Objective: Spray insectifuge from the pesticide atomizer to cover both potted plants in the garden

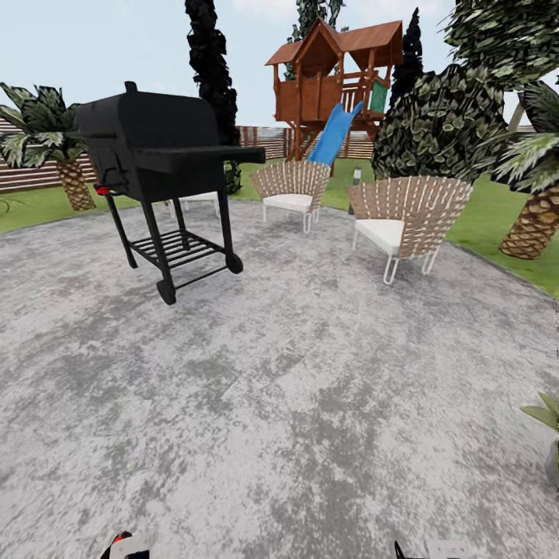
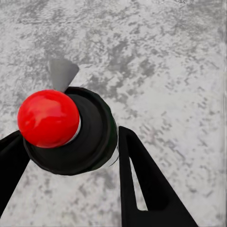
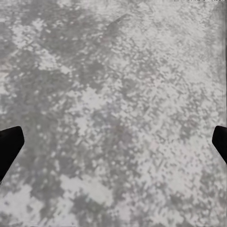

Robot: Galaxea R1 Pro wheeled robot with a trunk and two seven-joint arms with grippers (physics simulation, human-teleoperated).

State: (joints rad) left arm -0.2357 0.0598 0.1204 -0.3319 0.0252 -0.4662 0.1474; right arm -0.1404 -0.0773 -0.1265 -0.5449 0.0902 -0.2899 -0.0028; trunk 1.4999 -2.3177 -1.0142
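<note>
My left gripper is shut on the pesticide atomizer, a dark bottle whose round tip shows red here, held over the grey paved patio. A bit of red and white from it peeks in at the lower edge of the head view. At the patio's right edge, olive-green leaves of one potted plant reach in, mostly cut off. The other potted plant is out of view. My right gripper hangs open above bare paving, its fingers wide apart.
A black wheeled grill stands at the patio's far left. Two woven chairs sit at the far side. Behind them are a wooden playhouse with a blue slide, big shrubs, palms, lawn and fence.
</note>
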